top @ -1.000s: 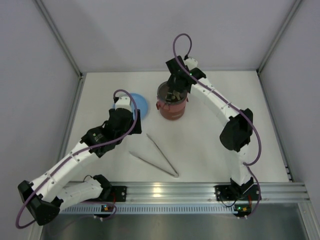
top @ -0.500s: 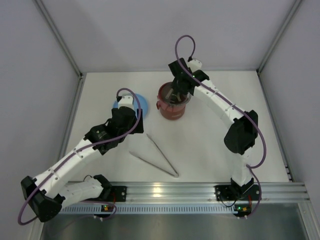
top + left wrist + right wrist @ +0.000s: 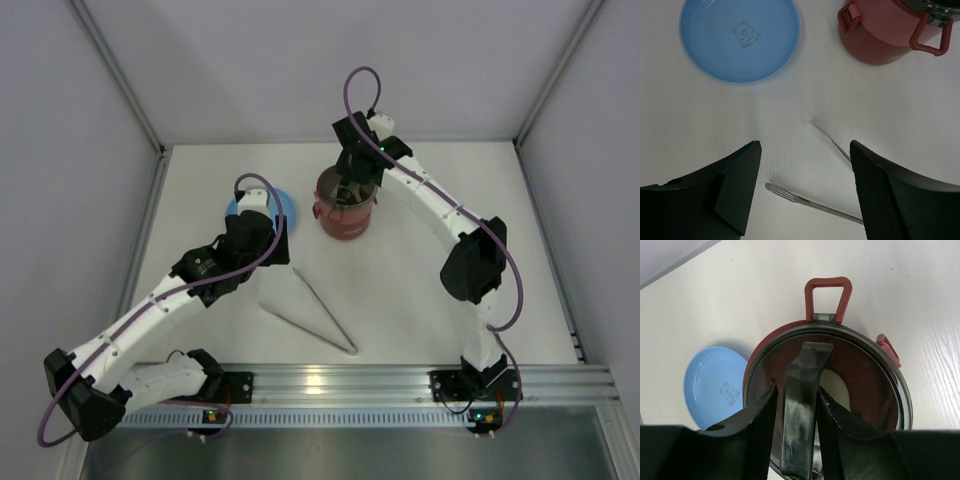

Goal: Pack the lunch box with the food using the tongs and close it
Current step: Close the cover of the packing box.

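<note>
The dark-red lunch box (image 3: 345, 218) stands at the back centre with its grey top cover (image 3: 890, 390) sitting on its rim. My right gripper (image 3: 353, 182) is directly above it, shut on the cover's dark upright handle (image 3: 802, 390), one finger (image 3: 752, 427) on each side. The silver tongs (image 3: 318, 316) lie flat on the table in a narrow V. My left gripper (image 3: 805, 165) hovers open well above their two tips (image 3: 785, 192), touching nothing. Under the cover only a cream-white patch (image 3: 836, 389) shows, and I cannot tell what it is.
An empty light-blue plate (image 3: 740, 40) with a small bear print lies left of the lunch box. Red clasp loops (image 3: 828, 295) stick out from the lunch box's sides. Grey walls enclose the table on three sides, and an aluminium rail (image 3: 330, 380) runs along the near edge.
My left gripper has hardly moved. The right gripper has stayed on the cover's handle, shifting only slightly.
</note>
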Controlling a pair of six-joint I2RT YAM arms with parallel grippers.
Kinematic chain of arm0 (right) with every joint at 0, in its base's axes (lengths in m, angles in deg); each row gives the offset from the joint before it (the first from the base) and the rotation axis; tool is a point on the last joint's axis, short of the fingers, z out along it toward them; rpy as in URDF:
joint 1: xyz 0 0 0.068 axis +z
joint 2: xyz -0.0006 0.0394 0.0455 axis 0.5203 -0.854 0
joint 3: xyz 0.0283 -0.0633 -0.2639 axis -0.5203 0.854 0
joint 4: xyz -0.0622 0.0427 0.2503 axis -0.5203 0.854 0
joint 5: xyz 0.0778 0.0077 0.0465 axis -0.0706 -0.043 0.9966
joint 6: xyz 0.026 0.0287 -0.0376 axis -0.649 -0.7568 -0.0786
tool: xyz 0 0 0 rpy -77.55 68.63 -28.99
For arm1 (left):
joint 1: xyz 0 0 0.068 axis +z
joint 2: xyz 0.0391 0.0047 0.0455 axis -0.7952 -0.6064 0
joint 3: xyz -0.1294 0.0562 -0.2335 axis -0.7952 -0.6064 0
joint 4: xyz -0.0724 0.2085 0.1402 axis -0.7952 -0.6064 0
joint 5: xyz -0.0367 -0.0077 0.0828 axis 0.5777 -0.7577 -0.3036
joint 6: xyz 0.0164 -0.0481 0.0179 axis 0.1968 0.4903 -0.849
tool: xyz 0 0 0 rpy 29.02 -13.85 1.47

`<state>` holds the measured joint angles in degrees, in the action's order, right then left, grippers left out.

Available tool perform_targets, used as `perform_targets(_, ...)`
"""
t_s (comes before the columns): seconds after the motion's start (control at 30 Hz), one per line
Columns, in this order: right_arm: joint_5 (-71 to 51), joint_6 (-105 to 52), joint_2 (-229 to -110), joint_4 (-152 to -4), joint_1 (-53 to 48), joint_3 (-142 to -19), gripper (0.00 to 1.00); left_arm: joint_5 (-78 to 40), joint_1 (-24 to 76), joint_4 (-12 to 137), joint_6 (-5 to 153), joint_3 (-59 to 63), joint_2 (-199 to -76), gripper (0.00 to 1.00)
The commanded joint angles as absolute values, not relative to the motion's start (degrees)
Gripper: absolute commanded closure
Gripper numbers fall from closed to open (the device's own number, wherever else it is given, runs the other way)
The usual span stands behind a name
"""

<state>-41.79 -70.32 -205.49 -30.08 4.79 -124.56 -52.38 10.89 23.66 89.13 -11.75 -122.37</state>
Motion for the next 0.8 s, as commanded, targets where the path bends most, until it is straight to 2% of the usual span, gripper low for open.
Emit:
perform_targets(0.0, -39.9, -69.1, -207.3, -31.8, 4.6, -127.1, 0.64, -53.4, 10.7, 24.1, 89.3, -9.4, -122.2, 0.24)
perform_targets(0.43, -38.1, -69.5, -205.2, -39.3, 4.6, -120.7, 0.64, -53.3, 10.7, 24.2, 89.0, -9.4, -122.7, 0.23)
perform_targets(0.77, -45.1, -70.9, -205.0, -33.0, 4.7, -120.8, 0.65, -52.7, 10.7, 24.2, 89.2, -9.0, -123.5, 0.24)
